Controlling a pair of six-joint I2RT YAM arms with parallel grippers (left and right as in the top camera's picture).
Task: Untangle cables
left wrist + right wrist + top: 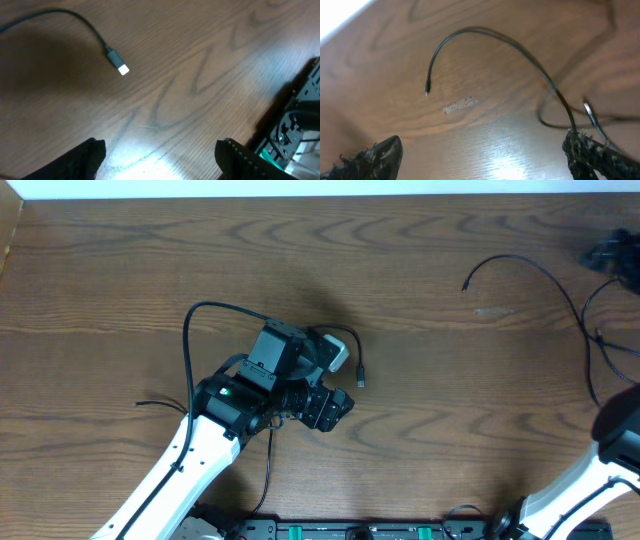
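A black cable [188, 330] loops on the wooden table around my left arm and ends in a small plug [361, 380]. The plug also shows in the left wrist view [119, 65], lying flat ahead of the fingers. My left gripper [330, 408] [160, 155] is open and empty above bare wood, short of the plug. A second black cable [545, 272] arcs at the right, its free end [426, 92] on the table. My right gripper [482, 155] is open and empty; that cable [520, 50] runs past its right finger, beside another thin loop [550, 121]. No white cable shows.
A dark shape [610, 255] sits at the far right edge; it is my right gripper. More thin cable strands [600, 340] lie by my right arm [620, 440]. The arm bases' rail [350, 530] runs along the front edge.
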